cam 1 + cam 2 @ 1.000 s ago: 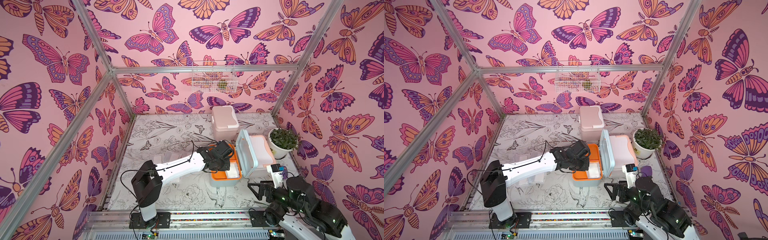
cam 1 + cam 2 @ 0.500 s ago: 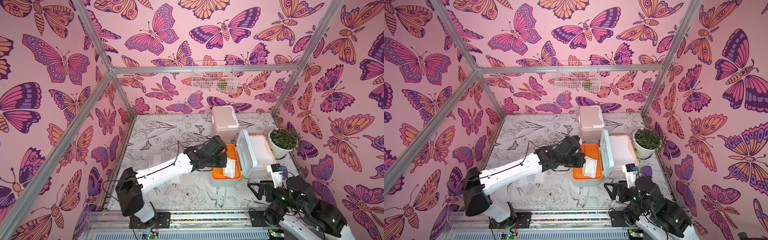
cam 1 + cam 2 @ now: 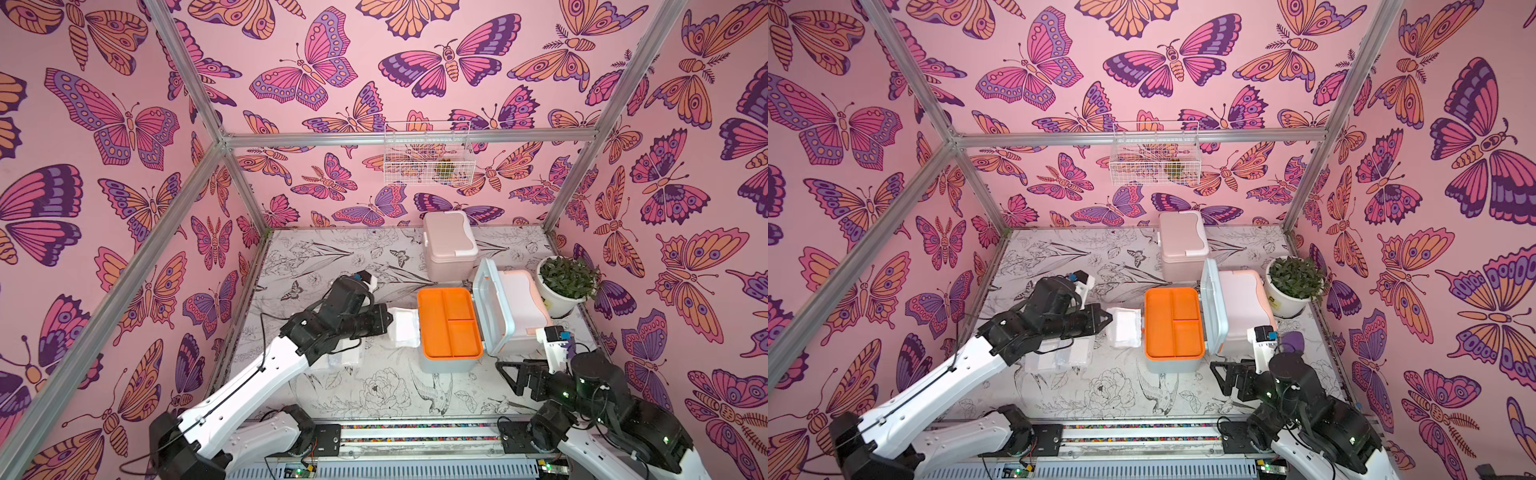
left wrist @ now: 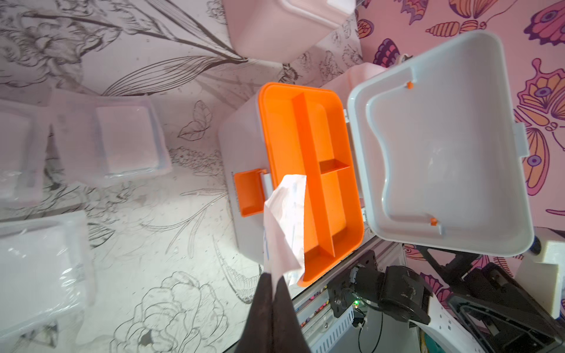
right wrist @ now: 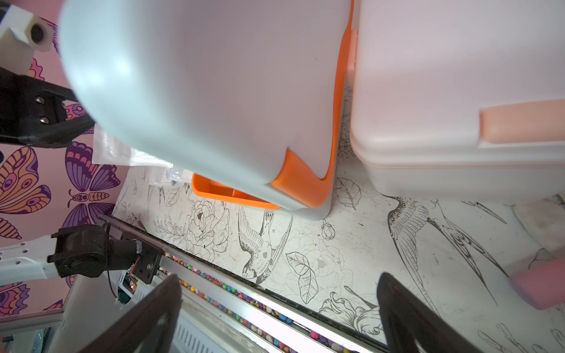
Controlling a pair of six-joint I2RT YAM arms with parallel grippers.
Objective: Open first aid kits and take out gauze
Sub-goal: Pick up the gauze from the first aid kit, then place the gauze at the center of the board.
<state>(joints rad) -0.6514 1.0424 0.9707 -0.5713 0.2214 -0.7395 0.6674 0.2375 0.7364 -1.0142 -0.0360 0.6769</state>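
Gauze [image 3: 405, 330], one clear packet with a white pad, hangs pinched in the closed left tool [image 3: 390, 326], just beside the open blue-grey kit [image 3: 446, 365] and above the bench [image 3: 374, 395]. The left arm stretches forward from its base, forearm rising, wrist level and pointing toward the kit's orange tray [image 3: 449, 328]. More packets [image 3: 345, 357] lie flat on the bench under that arm. The right arm sits folded low near the front rail; the right tool [image 3: 508, 377] is spread wide, holding nothing, pointing toward the kit's raised lid [image 3: 492, 316].
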